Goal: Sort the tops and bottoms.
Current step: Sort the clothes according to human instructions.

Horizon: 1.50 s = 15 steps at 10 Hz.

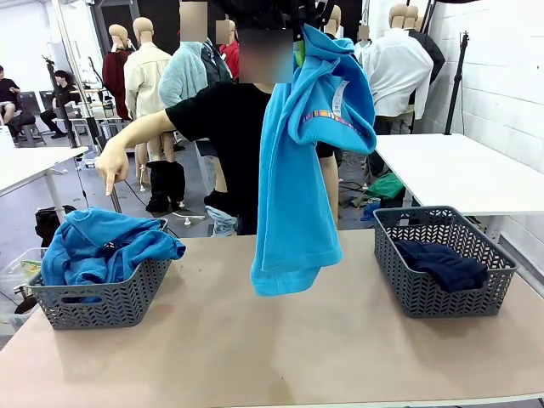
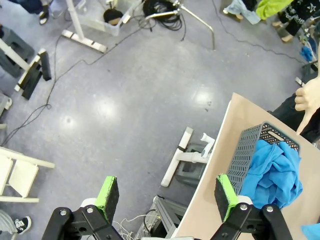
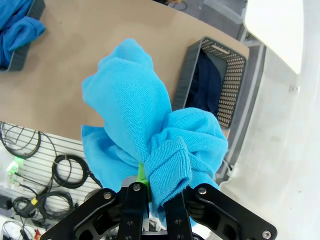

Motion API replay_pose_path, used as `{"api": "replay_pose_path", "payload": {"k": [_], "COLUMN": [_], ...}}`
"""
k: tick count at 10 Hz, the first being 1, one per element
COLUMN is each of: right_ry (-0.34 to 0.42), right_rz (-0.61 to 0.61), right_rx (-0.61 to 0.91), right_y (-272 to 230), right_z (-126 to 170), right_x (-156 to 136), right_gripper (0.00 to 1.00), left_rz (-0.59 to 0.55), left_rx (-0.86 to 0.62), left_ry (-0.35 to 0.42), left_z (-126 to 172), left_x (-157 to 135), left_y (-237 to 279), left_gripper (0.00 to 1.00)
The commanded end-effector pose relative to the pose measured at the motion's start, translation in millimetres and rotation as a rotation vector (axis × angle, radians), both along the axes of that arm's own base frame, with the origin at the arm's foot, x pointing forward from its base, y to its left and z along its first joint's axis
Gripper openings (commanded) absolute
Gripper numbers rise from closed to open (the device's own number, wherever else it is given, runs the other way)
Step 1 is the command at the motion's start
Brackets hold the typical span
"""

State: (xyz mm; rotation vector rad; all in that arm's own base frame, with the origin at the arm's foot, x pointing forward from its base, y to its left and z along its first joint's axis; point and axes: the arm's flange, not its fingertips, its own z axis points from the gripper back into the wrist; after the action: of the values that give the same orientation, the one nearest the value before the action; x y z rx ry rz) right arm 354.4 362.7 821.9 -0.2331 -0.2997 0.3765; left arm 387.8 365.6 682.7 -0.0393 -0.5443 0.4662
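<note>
The right gripper is pinching a bunched fold of the turquoise top between its fingers, the rest of it draping below them over the table, between the two baskets. The person's hand is pointing down at the left basket, already holding blue tops; the navy bottoms are lying in the right basket. The left gripper is hanging wide apart, holding nothing, with that left basket just beyond one pad. Next move, I'd say: carrying the top across to the left basket and letting go.
</note>
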Motion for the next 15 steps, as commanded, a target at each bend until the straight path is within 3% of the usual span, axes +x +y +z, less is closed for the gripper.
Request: {"api": "replay_pose_path", "payload": {"k": [1, 10, 11, 13, 15], "right_ry": [0.009, 0.000, -0.053, -0.183, -0.312], "right_rz": [0.014, 0.000, 0.025, 0.185, 0.221], "right_rx": [0.011, 0.000, -0.055, -0.076, 0.047], "right_y": [-2, 0, 35, 128, 223], "right_z": [0, 0, 24, 86, 157], "right_x": [-1, 0, 11, 22, 37], "right_gripper": [0.00, 0.00, 0.00, 0.00, 0.00], "left_rz": [0.002, 0.002, 0.002, 0.002, 0.002], "left_rx": [0.006, 0.006, 0.006, 0.006, 0.006], "left_ry": [-0.009, -0.009, -0.009, -0.009, -0.009], "left_z": [0, 0, 0, 0, 0], "left_x": [-2, -2, -2, -2, -2], "left_y": [0, 0, 0, 0, 0], "left_gripper": [1.00, 1.00, 1.00, 1.00, 1.00]}}
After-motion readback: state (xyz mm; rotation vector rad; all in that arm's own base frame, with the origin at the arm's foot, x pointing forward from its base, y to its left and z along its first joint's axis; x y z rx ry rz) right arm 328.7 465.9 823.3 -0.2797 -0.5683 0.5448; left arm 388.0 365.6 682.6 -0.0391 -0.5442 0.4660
